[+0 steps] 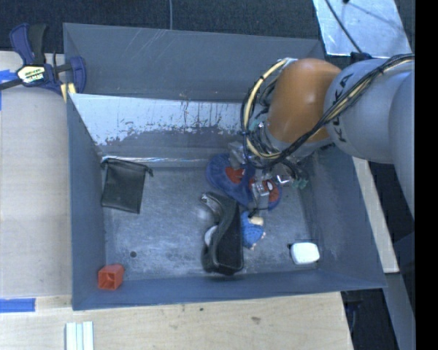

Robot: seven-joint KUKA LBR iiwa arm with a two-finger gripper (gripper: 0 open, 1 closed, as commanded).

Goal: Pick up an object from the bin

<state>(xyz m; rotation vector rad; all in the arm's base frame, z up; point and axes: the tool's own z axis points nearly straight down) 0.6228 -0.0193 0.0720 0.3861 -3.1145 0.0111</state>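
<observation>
Camera view: gripper (261, 184) sits over a blue cloth (219, 172), likely light and floppy, best pinched at a fold; open or closed, I cannot tell.

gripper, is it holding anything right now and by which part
It cannot be told. The gripper is down at a blue and red thing right of middle in the bin; the arm's own parts hide any hold.

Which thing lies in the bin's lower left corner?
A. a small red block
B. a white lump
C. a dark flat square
A: the small red block sits in that corner; the white lump lies at the lower right, the dark flat square higher up the left side.
</observation>
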